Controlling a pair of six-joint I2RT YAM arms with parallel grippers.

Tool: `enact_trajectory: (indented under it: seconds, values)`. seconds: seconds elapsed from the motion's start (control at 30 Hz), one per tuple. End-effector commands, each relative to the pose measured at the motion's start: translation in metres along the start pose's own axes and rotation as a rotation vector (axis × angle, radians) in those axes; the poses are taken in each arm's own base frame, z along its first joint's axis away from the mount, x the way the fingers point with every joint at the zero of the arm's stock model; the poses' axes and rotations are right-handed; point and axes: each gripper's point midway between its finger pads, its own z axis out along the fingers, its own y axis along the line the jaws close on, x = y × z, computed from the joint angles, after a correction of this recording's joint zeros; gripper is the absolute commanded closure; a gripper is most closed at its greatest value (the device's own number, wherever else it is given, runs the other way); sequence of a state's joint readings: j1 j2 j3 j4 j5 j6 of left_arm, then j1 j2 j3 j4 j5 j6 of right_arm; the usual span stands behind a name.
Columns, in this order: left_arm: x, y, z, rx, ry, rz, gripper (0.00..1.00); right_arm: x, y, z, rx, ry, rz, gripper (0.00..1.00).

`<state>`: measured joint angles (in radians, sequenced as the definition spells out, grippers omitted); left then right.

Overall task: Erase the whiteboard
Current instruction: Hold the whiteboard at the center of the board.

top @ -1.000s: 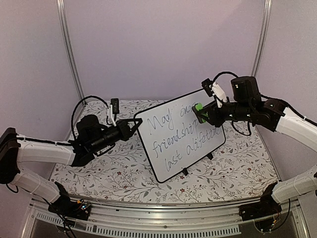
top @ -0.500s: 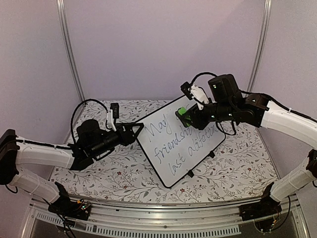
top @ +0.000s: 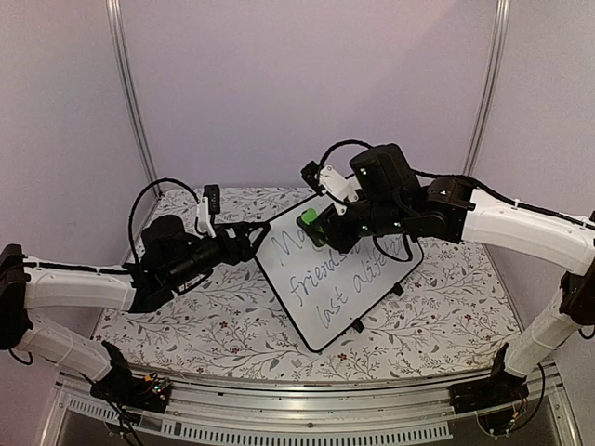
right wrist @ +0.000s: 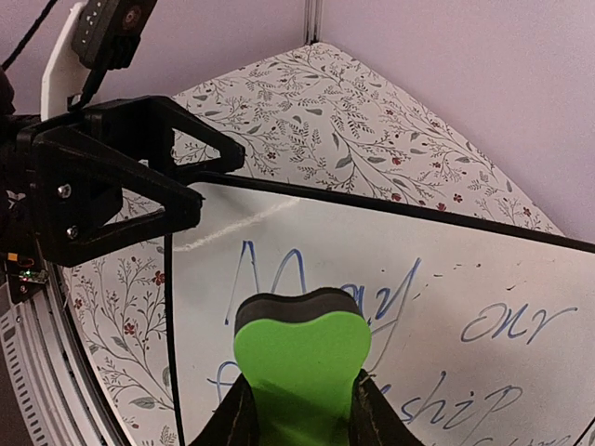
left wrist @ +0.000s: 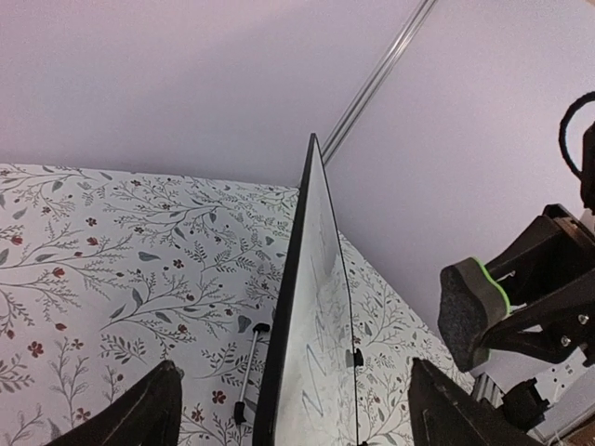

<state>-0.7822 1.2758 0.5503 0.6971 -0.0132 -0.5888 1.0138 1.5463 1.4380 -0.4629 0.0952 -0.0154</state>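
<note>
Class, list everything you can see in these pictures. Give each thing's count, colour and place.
whiteboard: one, white with a black rim, standing tilted mid-table
handwriting: several lines, dark blue, on the whiteboard's face
eraser: one, green with a dark pad, at the whiteboard's upper part
table: one, white floral cover, beneath everything
posts: two, silver, at the back corners
left gripper: one, black, jaws either side of the whiteboard's left edge
right gripper: one, black, shut on the eraser

**A:** Whiteboard (top: pixel 325 297)?
**B:** Stood on its feet, centre of the table (top: pixel 214 325).
**A:** Left gripper (top: pixel 258 234)?
**B:** At the board's left edge, a finger either side.
**A:** Right gripper (top: pixel 316 229)?
**B:** Before the board's upper left, the eraser (top: pixel 310 216) held between its fingers.
</note>
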Motion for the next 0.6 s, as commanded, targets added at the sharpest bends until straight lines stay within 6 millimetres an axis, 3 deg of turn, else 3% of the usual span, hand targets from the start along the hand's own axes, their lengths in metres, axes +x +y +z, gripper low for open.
enact_trajectory:
  seconds: [0.0, 0.33, 0.57]
  values:
    - [0.01, -0.001, 0.002, 0.033, 0.051, -0.016, 0.18, -0.008, 0.001, 0.01, 0.065, -0.008, -0.006, 0.68]
    - [0.002, -0.001, 0.001, 0.091, 0.028, -0.01, 0.36, -0.005, 0.009, 0.018, 0.043, -0.009, 0.009, 0.68]
    - [-0.001, 0.001, 0.01, 0.157, 0.058, -0.018, 0.43, -0.003, 0.012, 0.028, 0.049, 0.007, -0.002, 0.68]
